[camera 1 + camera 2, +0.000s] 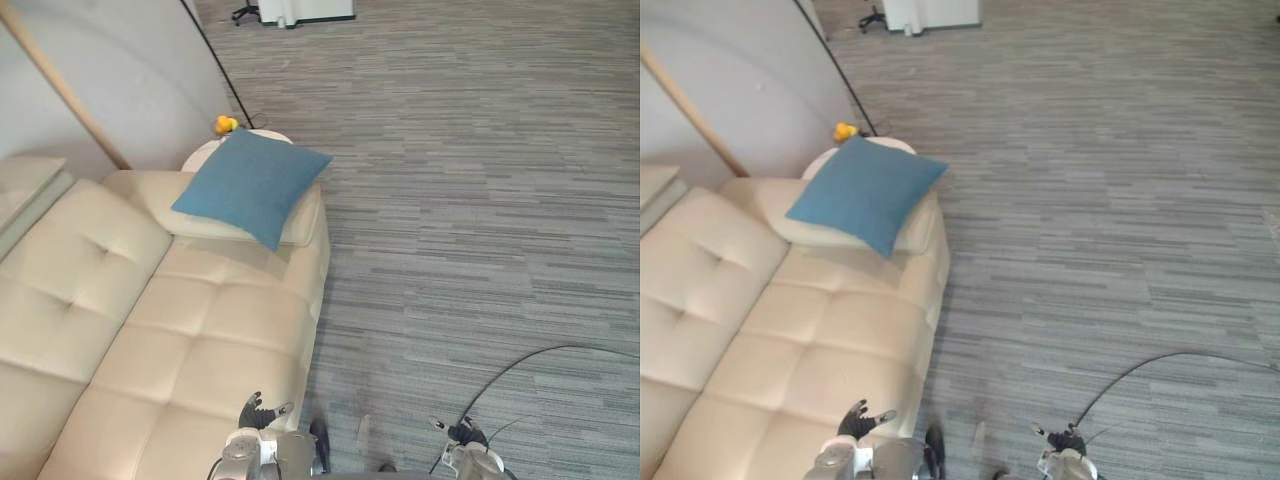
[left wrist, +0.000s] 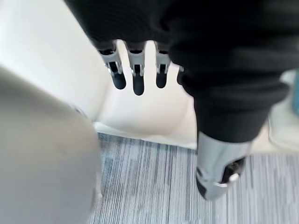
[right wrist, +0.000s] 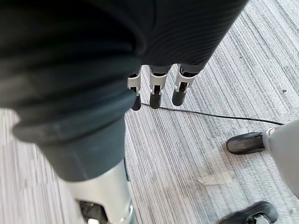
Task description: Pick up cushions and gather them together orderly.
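blue cushion [image 1: 252, 185] at 11 o'clock in the head view was woven cloth, matt, fine grain. pale cushion [image 1: 305, 212] under it looked smooth and leather-like, same as the sofa [image 1: 210, 330] from 7 to 10 o'clock: cream, tufted, low soft sheen. carpet [image 1: 480, 220] from 12 to 5 o'clock was short-pile, grey-streaked, matt, slightly rough. pole [image 1: 62, 88] at 10 o'clock looked like pale bare wood; wall [image 1: 140, 70] behind it was smooth, matt. left hand [image 2: 136, 74] and right hand [image 3: 156, 91] had satin silver fingers with dark matt tips, and black ribbed matt covers.
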Tool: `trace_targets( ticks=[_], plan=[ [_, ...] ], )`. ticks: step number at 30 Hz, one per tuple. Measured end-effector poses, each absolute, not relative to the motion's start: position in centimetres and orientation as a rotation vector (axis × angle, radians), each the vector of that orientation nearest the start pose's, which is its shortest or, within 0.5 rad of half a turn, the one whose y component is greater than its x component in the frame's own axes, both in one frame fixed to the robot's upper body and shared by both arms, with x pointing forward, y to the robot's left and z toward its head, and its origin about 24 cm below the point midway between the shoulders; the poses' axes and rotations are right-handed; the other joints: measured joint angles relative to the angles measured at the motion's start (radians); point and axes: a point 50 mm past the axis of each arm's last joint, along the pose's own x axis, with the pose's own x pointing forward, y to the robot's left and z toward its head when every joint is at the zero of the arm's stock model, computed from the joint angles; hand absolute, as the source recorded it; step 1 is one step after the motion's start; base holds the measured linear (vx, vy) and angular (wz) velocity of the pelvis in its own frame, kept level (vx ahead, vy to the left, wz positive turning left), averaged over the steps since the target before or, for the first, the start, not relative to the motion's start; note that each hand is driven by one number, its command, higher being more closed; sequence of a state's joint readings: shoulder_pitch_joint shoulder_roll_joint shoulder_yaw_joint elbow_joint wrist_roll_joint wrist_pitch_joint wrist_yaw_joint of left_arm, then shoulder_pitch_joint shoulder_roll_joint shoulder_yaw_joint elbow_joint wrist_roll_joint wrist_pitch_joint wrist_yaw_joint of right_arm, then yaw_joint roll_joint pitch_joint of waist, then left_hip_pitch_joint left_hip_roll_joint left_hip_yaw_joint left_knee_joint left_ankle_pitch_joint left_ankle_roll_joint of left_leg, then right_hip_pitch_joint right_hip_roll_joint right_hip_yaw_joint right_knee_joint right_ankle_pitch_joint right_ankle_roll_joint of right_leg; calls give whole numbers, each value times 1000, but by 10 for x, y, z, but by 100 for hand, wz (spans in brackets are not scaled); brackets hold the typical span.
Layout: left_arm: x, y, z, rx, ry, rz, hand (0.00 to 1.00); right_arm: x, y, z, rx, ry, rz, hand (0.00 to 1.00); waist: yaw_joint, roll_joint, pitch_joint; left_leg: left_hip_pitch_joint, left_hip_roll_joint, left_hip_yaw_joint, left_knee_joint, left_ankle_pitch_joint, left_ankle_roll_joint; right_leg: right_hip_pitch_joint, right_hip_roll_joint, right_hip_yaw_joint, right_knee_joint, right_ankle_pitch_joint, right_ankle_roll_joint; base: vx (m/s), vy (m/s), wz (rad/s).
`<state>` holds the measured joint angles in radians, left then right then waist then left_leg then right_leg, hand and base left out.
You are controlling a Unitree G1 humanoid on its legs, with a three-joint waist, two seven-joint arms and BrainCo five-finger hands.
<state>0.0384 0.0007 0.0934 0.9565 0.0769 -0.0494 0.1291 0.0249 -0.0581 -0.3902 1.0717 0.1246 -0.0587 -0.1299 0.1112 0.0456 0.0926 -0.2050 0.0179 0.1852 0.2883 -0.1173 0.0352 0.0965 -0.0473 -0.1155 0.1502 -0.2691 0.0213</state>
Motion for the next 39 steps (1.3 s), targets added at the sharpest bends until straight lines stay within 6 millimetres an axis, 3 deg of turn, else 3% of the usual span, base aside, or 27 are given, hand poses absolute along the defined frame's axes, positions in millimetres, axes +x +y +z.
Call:
trace_targets(
  ticks=[1,2,3,4,6,8,10,11,13,14,15,18,20,22,24,26,27,28,29,30,31,32,35,37,38,39],
  plan=[
    [131,174,-148,93,952,183,0,97,-224,-156,182,1025,-581,0,6,-30,-20,21,-18,32,-10,-36,-11,-28,-29,24,113,-37,46,466,101,-48],
    [132,175,-148,93,956,186,0,99,-223,-156,179,1022,-570,0,17,-39,-16,63,-31,59,-26,-55,-15,-132,-59,63,356,-54,112,542,127,-58],
    [133,175,-148,96,962,182,0,101,-219,-156,174,1017,-553,0,11,-40,-9,101,-39,64,-32,-63,-3,-223,-80,73,575,-12,192,436,109,-34],
    [134,175,-148,101,964,177,0,100,-216,-156,175,1021,-542,0,0,-42,1,143,-45,63,-38,-78,-3,-279,-99,69,718,16,214,463,94,14],
    [134,169,-149,118,965,141,0,98,-216,-156,152,1025,-522,0,-9,-26,10,276,-46,51,-84,-97,-11,-332,-146,0,844,13,155,505,35,31],
    [138,167,-147,120,954,133,0,101,-219,-155,151,1014,-528,0,-12,-23,7,341,-30,34,-133,-100,-16,-361,-164,-76,757,-19,94,474,-49,29],
    [148,166,-144,125,928,125,0,111,-218,-153,161,992,-522,0,-24,-16,11,364,9,-7,-151,-117,-46,-413,-164,-140,549,-11,58,444,-147,54],
    [149,166,-144,128,928,120,0,113,-218,-152,166,991,-525,0,-29,-13,14,376,21,-13,-158,-118,-47,-425,-160,-144,457,22,53,445,-247,52],
    [143,167,-147,145,951,109,0,111,-219,-153,172,996,-531,0,-46,-33,26,424,28,-39,-172,-127,-61,-423,-144,-88,201,170,48,483,-305,37],
    [136,166,-150,142,980,112,0,108,-224,-153,166,1007,-544,0,-55,-17,28,445,41,-67,-167,-142,-81,-410,-120,-59,196,247,29,497,-314,3],
    [128,161,-154,126,1008,98,0,109,-233,-152,162,1001,-570,0,-52,14,22,434,67,-87,-128,-136,-84,-416,-92,-53,220,213,14,589,-376,-16],
    [125,158,-155,109,1019,106,0,107,-240,-152,180,1005,-608,0,-54,34,27,368,95,-129,83,-91,-140,-392,-73,-66,279,130,-19,451,-291,-16],
    [134,155,-152,66,992,135,0,101,-237,-153,155,1025,-580,0,-57,28,42,188,127,-164,490,81,-192,-286,-71,-99,238,85,-38,424,-269,29],
    [139,156,-149,66,961,137,0,100,-233,-155,155,1041,-568,0,-50,21,50,48,166,-116,717,26,-126,-165,-56,-123,165,74,-52,322,-162,20],
    [143,158,-146,69,938,141,0,102,-229,-155,168,1037,-568,0,-42,8,53,-21,168,-39,696,-15,-89,-76,-59,-143,95,74,-50,283,-109,13],
    [146,158,-144,68,922,142,0,109,-231,-153,167,1013,-570,0,-34,7,53,-74,152,57,486,-33,-69,-6,-58,-162,20,74,-27,287,-15,16],
    [146,156,-144,78,920,125,0,109,-235,-152,162,1010,-579,0,-33,11,51,-61,114,108,219,-1,-70,23,-54,-181,-18,71,-11,303,41,19],
    [146,156,-144,78,920,125,0,109,-235,-152,162,1010,-579,0,-33,11,51,-61,114,108,219,-1,-70,23,-54,-181,-18,71,-11,340,94,32],
    [144,154,-146,86,930,109,0,106,-236,-153,160,1016,-583,0,-31,29,40,-38,89,135,-28,129,-79,48,-31,-198,-37,56,13,397,135,33],
    [143,156,-146,92,936,110,0,103,-237,-153,158,1022,-590,0,-29,31,35,-26,80,155,-84,165,10,66,-22,-205,-42,41,30,421,131,54],
    [145,162,-145,108,933,114,0,103,-232,-154,174,1027,-586,0,-30,-3,35,-12,47,161,-102,167,6,81,-46,-206,-45,42,40,432,108,40],
    [146,166,-145,114,932,121,0,102,-229,-155,182,1031,-586,0,-24,-25,37,4,20,160,-126,149,29,84,-62,-201,-32,41,46,393,86,34],
    [144,167,-147,110,946,116,0,103,-228,-155,183,1028,-580,0,-13,-28,32,79,-29,147,-148,86,33,50,-128,-150,180,34,59,376,136,20],
    [140,166,-148,111,960,108,0,100,-224,-157,174,1041,-556,0,-11,-27,27,147,-60,107,-155,38,23,-72,-188,-95,538,91,172,375,143,41],
    [138,167,-149,113,964,108,0,97,-220,-158,168,1050,-540,0,-15,-30,27,174,-71,77,-155,22,22,-125,-199,-70,671,104,195,355,39,92],
    [137,167,-149,116,968,106,0,94,-217,-159,169,1060,-526,0,-22,-31,26,208,-80,37,-156,6,18,-174,-201,-66,765,80,172,351,17,96]
  ],
)
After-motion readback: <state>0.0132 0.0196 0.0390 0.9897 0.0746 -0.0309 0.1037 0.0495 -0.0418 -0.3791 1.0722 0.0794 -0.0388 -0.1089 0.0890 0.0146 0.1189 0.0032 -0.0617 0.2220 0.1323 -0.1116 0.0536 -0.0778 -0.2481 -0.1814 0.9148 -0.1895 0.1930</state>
